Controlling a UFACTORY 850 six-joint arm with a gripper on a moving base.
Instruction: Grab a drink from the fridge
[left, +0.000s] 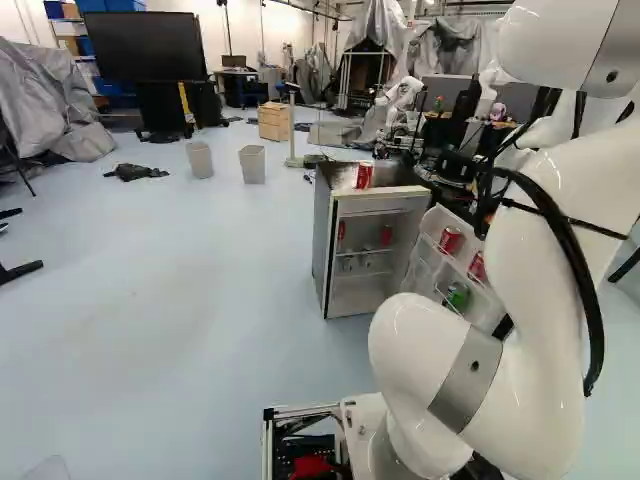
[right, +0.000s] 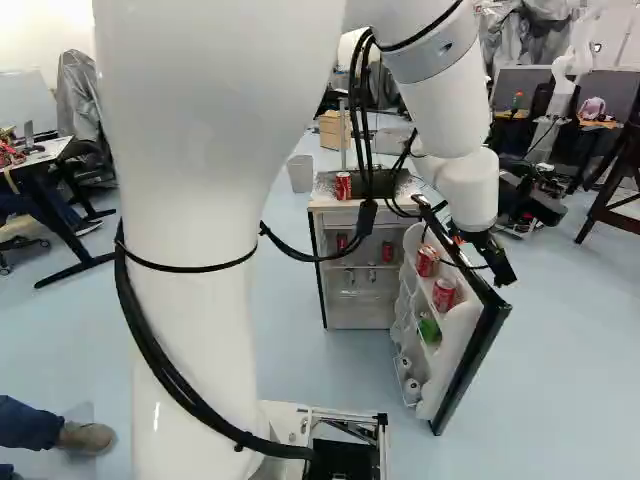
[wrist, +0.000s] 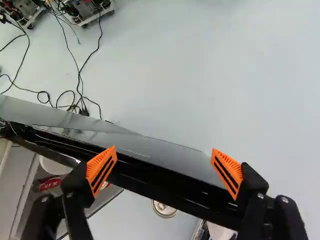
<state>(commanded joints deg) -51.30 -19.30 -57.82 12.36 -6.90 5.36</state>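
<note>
Wrist view | gripper (right: 505, 270) wide open | fridge door (wrist: 160, 184) beneath, contact unclear

From behind, both base views face one small grey fridge (left: 355, 296); the wrist view looks down, close above its glossy black door (wrist: 162, 184).

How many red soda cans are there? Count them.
5: one can atop the mini-fridge, two inside, two in its open door. Others may be hidden.

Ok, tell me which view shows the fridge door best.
The right base view: there the fridge door shows shelves, cans and dark edge. In the left base view, the arm covers part of it. The wrist view shows mainly its edge, behind the open gripper.
</note>
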